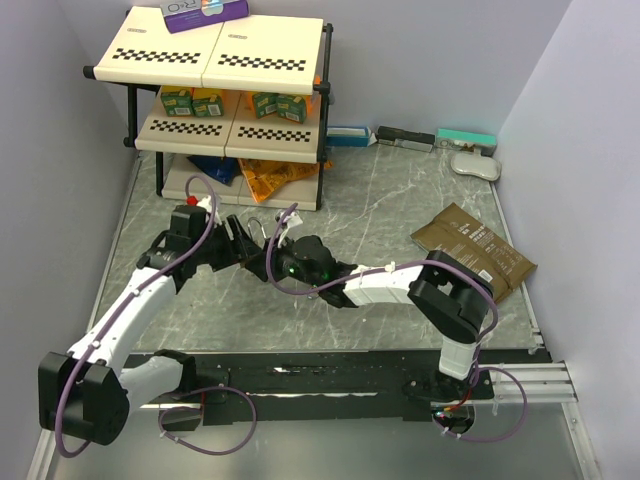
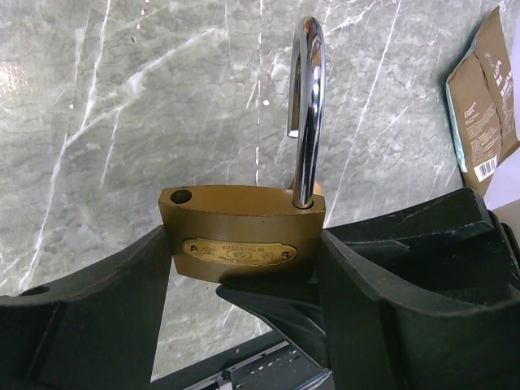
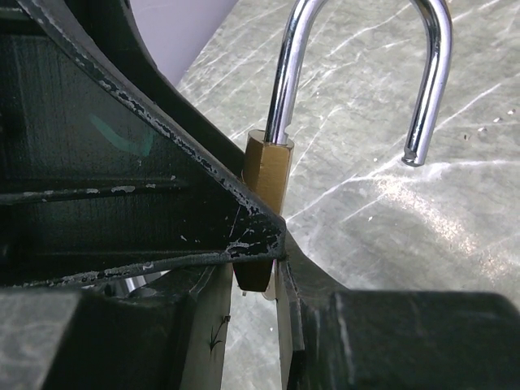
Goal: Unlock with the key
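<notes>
The larger brass padlock [image 2: 241,231] is held upright above the marble table, its chrome shackle [image 2: 307,106] sprung open with one leg out of the body. My left gripper [image 2: 244,262] is shut on the padlock body, one finger on each side. My right gripper [image 3: 272,262] is pressed up under the padlock [image 3: 268,175], jaws closed on the lock's brass body; no key is in view. In the top view both grippers meet at mid-table: the left gripper [image 1: 250,250] and the right gripper [image 1: 272,258].
A three-tier shelf rack [image 1: 225,60] with cartons and snack bags stands at the back left. A brown pouch [image 1: 475,250] lies at the right. Small boxes [image 1: 405,137] and a white object [image 1: 475,165] line the back wall.
</notes>
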`<state>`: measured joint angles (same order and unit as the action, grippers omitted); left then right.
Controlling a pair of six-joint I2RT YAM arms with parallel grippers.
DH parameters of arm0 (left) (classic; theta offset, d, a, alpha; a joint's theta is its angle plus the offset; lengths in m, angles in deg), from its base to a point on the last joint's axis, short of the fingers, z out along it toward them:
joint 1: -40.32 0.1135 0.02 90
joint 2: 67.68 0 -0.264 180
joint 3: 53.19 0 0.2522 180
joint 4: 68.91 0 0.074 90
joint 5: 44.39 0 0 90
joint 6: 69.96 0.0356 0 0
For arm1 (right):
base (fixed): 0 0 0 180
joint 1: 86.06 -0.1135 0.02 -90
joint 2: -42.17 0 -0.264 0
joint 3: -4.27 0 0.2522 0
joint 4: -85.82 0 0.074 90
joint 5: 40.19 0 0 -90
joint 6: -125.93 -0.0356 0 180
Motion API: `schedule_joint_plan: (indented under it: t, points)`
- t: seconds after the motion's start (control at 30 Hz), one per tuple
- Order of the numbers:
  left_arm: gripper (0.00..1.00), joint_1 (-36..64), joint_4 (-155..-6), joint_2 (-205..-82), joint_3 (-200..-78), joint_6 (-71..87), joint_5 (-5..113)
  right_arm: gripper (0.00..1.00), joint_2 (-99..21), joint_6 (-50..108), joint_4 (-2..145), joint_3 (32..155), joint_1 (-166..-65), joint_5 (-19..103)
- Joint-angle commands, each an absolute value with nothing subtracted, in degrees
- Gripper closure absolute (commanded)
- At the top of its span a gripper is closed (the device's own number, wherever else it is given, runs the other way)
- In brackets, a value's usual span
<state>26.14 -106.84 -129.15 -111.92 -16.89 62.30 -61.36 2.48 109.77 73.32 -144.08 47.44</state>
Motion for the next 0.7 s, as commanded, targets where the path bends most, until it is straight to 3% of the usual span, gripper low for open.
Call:
schedule_joint_plan:
  t: [0.0,0.17,0.3,0.67]
  points:
    - [0.99,25.7,-100.1,-129.1,-115.2,-18.1,60.5,1.0,-61.5,2.1,109.9,74.0,-145.7,49.7]
    - [0.99,25.8,-98.7,-130.2,-115.5,-19.0,61.5,1.0,-60.7,3.1,110.3,73.1,-146.9,51.2]
    - [0.99,25.8,-98.3,-130.4,-115.3,-19.4,62.7,0.84,-59.4,3.5,112.4,70.8,-147.1,51.7]
    - [0.99,25.8,-98.7,-129.2,-113.4,-19.5,63.0,0.61,-57.9,4.9,112.0,70.4,-147.3,52.8]
